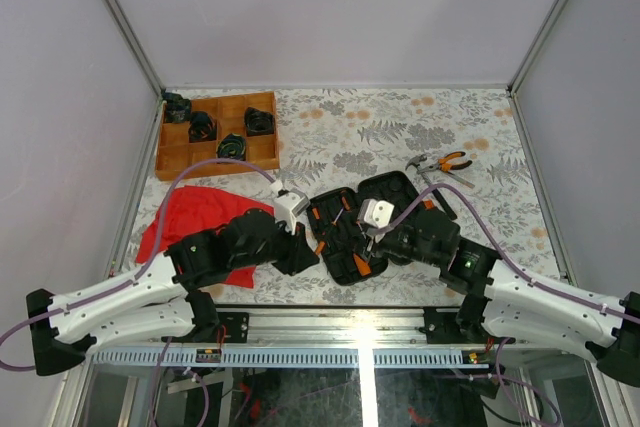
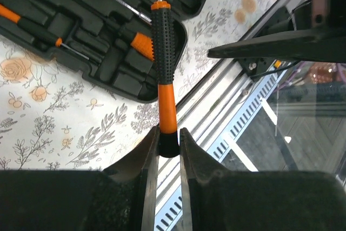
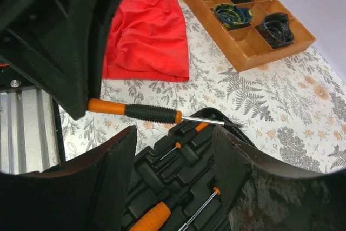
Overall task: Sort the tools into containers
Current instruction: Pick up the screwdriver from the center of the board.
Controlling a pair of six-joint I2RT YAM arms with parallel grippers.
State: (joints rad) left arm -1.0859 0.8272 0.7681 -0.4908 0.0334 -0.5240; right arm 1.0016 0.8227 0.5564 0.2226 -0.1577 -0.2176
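Centrally, I am viewing the open tool case [image 1: 392, 187] between both arms. My left gripper [image 2: 167, 139] is pinching the butt of an orange-and-black screwdriver [image 2: 163, 41] between its jaws, shaft reaching over the case. My right gripper [image 3: 173, 150] is hovering above the case, jaws apart, empty.

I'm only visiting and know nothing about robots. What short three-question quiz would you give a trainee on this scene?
1. True or false: the left fingers are shut on the handle end of a screwdriver.
2. Where do the pliers lie? A) in the wooden tray B) on the patterned table C) on the red cloth
3. Fill in: the right fingers hover open above the open ____.
Key: 1 true; 2 B; 3 tool case.
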